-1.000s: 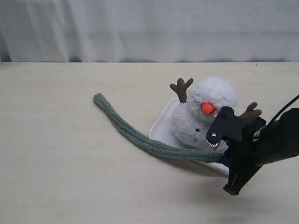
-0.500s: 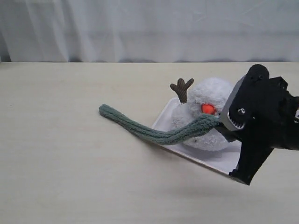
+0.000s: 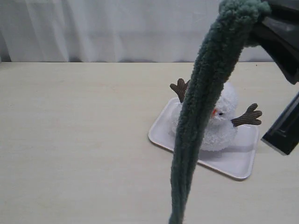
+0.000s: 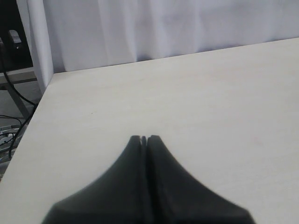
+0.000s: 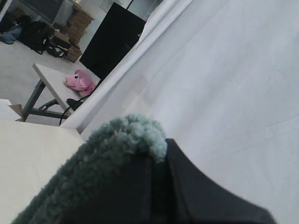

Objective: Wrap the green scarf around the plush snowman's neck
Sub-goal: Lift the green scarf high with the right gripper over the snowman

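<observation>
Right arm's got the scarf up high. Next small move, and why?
Likely lower the right gripper toward the plush snowman: it pinches one end of the green scarf high up, and the rest dangles free, nothing wrapped yet.

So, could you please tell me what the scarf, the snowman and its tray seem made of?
The green scarf looks like fuzzy ribbed knit yarn, matte: nubby nap, hanging limp. The plush snowman seems fluffy white pile fabric, soft-edged. The white tray is probably smooth plastic, given its faint sheen and rounded rim.
</observation>
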Robot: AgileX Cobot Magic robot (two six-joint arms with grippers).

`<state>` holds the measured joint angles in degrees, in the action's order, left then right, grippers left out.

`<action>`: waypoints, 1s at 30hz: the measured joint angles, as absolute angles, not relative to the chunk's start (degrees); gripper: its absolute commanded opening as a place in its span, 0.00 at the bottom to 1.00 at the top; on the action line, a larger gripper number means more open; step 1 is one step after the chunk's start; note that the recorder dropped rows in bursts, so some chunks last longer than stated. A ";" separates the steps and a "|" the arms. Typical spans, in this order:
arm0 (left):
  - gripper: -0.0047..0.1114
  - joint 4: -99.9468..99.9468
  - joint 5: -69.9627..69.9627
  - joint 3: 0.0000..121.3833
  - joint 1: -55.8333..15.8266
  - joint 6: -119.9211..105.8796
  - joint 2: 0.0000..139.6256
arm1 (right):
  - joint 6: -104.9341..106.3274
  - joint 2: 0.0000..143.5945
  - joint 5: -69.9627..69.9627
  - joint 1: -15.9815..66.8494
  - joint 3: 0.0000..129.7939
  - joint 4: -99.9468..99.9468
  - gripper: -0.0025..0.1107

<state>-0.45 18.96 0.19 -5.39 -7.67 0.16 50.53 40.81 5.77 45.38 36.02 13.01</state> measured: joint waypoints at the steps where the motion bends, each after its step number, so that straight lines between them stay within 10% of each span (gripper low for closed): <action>1: 0.04 -0.45 18.96 0.19 -5.39 -7.67 0.16 | 50.70 40.94 6.32 45.38 36.02 13.01 0.06; 20: 0.04 -0.45 19.05 0.19 -5.39 -7.67 0.16 | 78.83 57.49 46.53 44.96 36.02 51.89 0.06; 30: 0.04 -0.45 19.09 0.19 -5.39 -7.67 0.16 | 77.06 66.31 33.14 30.90 39.40 53.63 0.06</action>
<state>-0.45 19.09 0.19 -5.39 -7.67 0.16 77.06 66.31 33.14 30.90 39.40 53.63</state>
